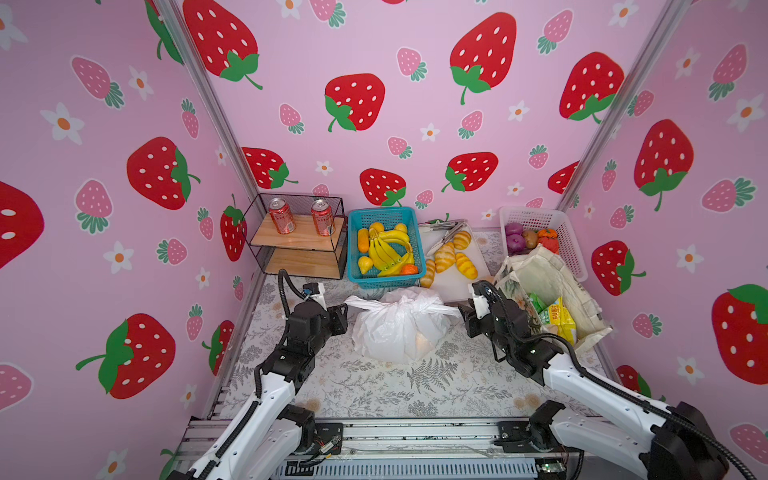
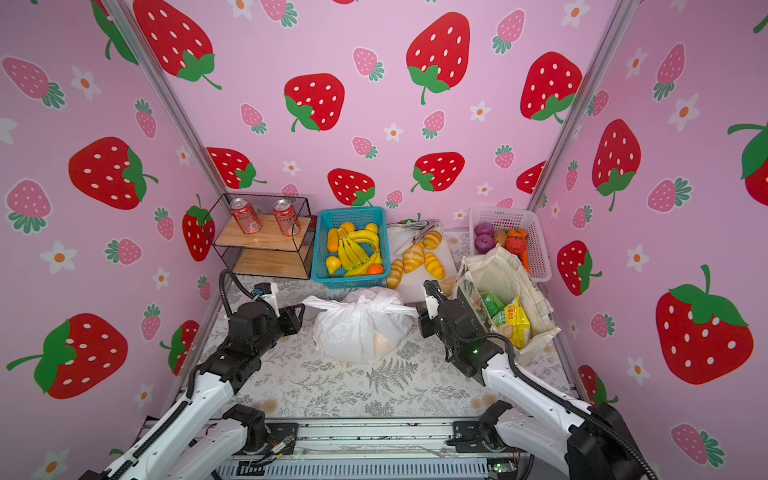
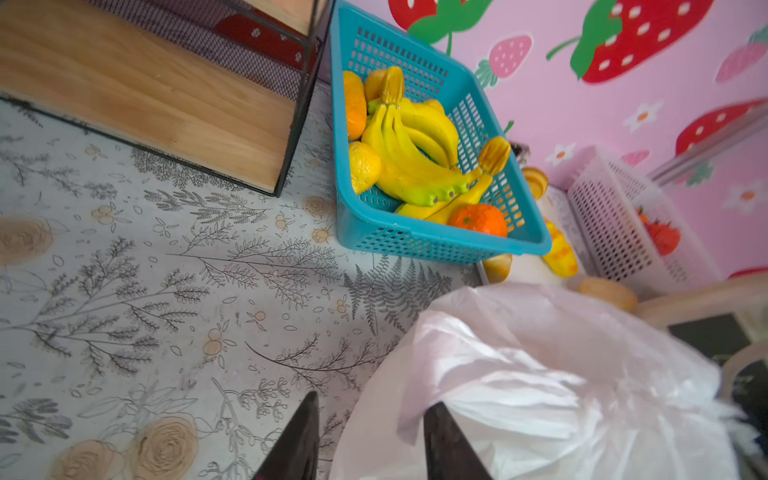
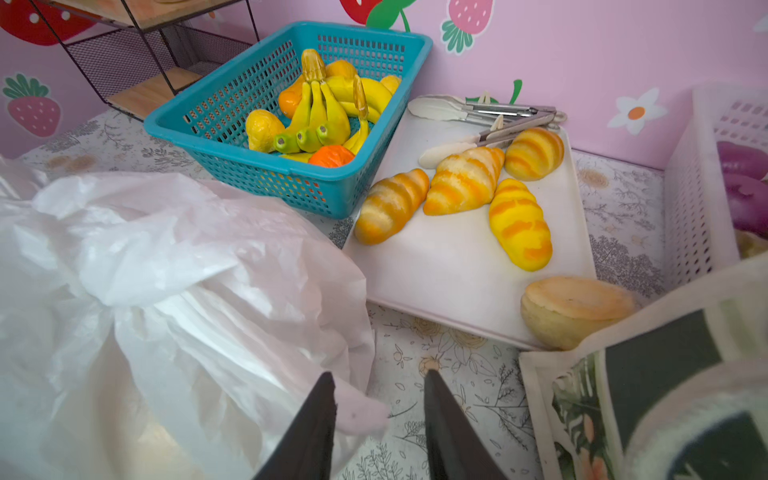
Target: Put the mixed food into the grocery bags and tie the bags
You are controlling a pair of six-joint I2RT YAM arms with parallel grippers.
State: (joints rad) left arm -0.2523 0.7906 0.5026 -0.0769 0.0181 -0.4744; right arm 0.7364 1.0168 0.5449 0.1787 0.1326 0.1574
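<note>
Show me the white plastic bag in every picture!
In a top view: white plastic bag centre, before the blue basket.
In a top view: bag there too.
Left wrist view: bag beside the jaws.
Right wrist view: bag beside the jaws.
Shared landmark: the blue basket.

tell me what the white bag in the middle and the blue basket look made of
White bag: thin plastic film, likely; translucent, crinkled, something pale shows through. Blue basket: rigid moulded plastic, it seems; smooth slight sheen, walls of regular grid holes.
</note>
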